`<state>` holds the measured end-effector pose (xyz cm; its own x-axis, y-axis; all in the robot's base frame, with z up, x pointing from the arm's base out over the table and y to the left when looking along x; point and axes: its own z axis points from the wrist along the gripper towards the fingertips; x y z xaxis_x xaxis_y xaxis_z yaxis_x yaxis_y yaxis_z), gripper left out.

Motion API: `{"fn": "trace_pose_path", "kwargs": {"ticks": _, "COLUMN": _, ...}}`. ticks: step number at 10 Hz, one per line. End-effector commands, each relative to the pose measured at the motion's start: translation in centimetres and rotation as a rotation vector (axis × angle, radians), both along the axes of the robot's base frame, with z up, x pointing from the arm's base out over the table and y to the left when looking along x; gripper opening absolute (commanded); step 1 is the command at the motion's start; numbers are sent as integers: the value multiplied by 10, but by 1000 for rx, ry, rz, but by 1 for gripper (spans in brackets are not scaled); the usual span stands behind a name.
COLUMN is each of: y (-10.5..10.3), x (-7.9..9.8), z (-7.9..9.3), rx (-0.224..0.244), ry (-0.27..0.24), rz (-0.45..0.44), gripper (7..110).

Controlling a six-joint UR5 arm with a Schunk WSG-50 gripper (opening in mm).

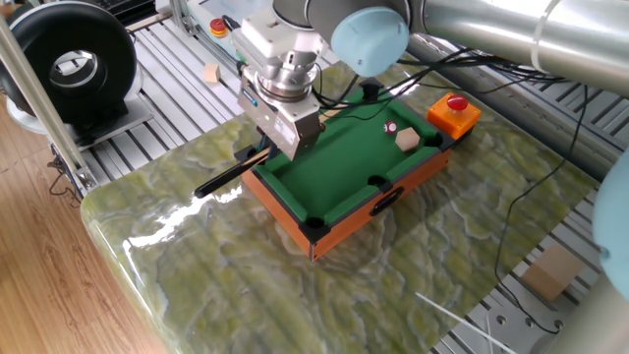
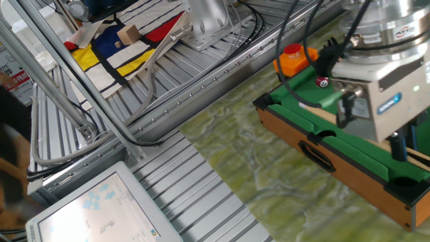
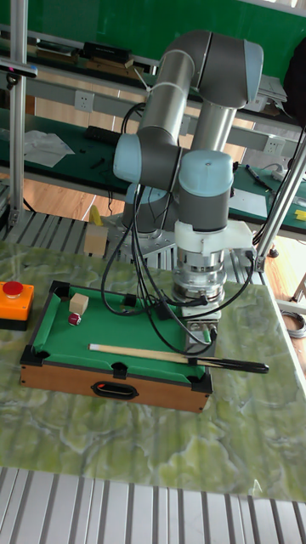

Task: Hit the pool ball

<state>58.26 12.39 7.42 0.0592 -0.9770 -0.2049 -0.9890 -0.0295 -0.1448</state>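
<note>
My gripper [image 1: 285,146] hangs over the left end of the small green pool table [image 1: 346,218] and is shut on the wooden cue stick [image 1: 222,177]. The cue's dark butt sticks out past the table's left rail. In the tall fixed view the cue [image 3: 144,352] lies along the front rail under the gripper [image 3: 201,338], with its pale tip pointing left. A small red-and-white ball [image 1: 390,127] rests on the felt near the far right corner, well away from the cue tip. No dark blue pool ball shows in any view.
A tan wooden cube [image 1: 408,141] lies on the felt beside the red-and-white ball. An orange box with a red button [image 1: 454,111] stands just past the table's right end. Black cables trail behind the table. Another tan cube [image 1: 210,73] sits on the slatted metal bench.
</note>
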Motion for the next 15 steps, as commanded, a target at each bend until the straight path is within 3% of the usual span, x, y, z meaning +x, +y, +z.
{"fn": "trace_pose_path", "kwargs": {"ticks": 1, "y": 16, "x": -5, "z": 2, "rx": 60, "ry": -3, "rz": 24, "gripper": 7}}
{"fn": "trace_pose_path", "kwargs": {"ticks": 4, "y": 0, "x": -25, "z": 2, "rx": 36, "ry": 49, "rz": -6, "gripper": 7}}
{"fn": "trace_pose_path", "kwargs": {"ticks": 5, "y": -13, "x": -30, "z": 3, "rx": 10, "ry": 66, "rz": -13, "gripper": 7}}
{"fn": "trace_pose_path", "kwargs": {"ticks": 8, "y": -21, "x": -30, "z": 3, "rx": -3, "ry": 70, "rz": -12, "gripper": 7}}
{"fn": "trace_pose_path", "kwargs": {"ticks": 10, "y": -25, "x": -26, "z": -6, "rx": -13, "ry": 62, "rz": -13, "gripper": 7}}
{"fn": "trace_pose_path", "kwargs": {"ticks": 15, "y": -24, "x": -27, "z": -11, "rx": 0, "ry": 63, "rz": -7, "gripper": 7}}
